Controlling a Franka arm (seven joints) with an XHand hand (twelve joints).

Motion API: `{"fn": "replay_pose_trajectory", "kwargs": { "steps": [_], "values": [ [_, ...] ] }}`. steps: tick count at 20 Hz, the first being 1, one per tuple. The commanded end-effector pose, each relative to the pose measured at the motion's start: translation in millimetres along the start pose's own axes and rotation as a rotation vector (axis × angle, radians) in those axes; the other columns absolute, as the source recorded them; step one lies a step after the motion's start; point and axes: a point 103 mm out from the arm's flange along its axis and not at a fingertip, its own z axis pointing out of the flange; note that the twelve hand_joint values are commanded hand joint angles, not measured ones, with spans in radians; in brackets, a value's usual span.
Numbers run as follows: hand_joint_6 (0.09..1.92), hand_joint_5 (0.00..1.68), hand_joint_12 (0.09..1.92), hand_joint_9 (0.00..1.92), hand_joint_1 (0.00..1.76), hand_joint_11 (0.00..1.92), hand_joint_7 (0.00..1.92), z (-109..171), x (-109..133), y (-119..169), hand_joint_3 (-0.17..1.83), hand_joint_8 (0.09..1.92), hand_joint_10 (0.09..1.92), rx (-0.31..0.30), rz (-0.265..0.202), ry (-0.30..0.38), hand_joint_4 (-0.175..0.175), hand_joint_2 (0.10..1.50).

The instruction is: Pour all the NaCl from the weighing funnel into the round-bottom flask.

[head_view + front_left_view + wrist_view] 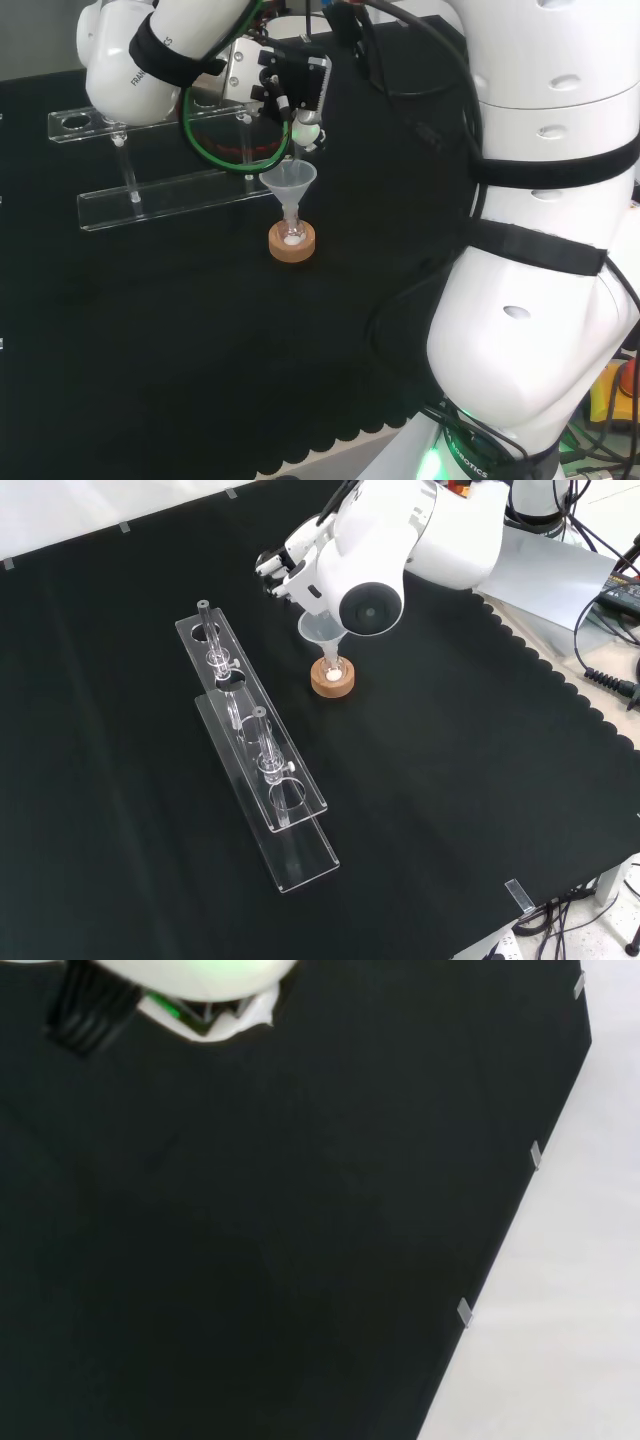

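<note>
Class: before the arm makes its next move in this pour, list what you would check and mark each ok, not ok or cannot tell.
1. Flask sits in the cork ring: ok; white powder shows inside the ring.
2. Funnel upright over the ring: ok in the head view.
3. Hand above the funnel: ok.
4. Weighing funnel held in the hand: cannot tell; the fingers are hidden.
5. All NaCl emptied: cannot tell.
6. Rack apart from the ring: ok; it stands left of the ring in the front view.

You get head cam behind the arm, front cam opposite looking down; both share the cork stand (292,241) (332,677). Wrist cam faces bare cloth (250,1260).
</note>
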Motion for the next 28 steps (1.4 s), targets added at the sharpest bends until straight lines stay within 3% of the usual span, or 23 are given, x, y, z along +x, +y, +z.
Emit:
{"fn": "replay_pose_trajectory", "kwargs": {
  "steps": [1, 19, 28],
  "values": [
    [1.05, 1.11, 1.28, 0.78, 1.09, 0.47, 0.49, -2, 2, 0, 0.85, 0.66, 0.51, 0.01, 0.005, -0.013, 0.175, 0.64],
    [1.04, 1.11, 1.28, 0.78, 1.09, 0.47, 0.49, 1, 1, -3, 0.85, 0.66, 0.52, 0.008, 0.009, 0.022, 0.175, 0.64],
    [1.04, 1.11, 1.29, 0.79, 1.09, 0.48, 0.51, 16, -9, -4, 0.85, 0.66, 0.52, -0.032, 0.016, 0.097, 0.175, 0.64]
  ]
}}
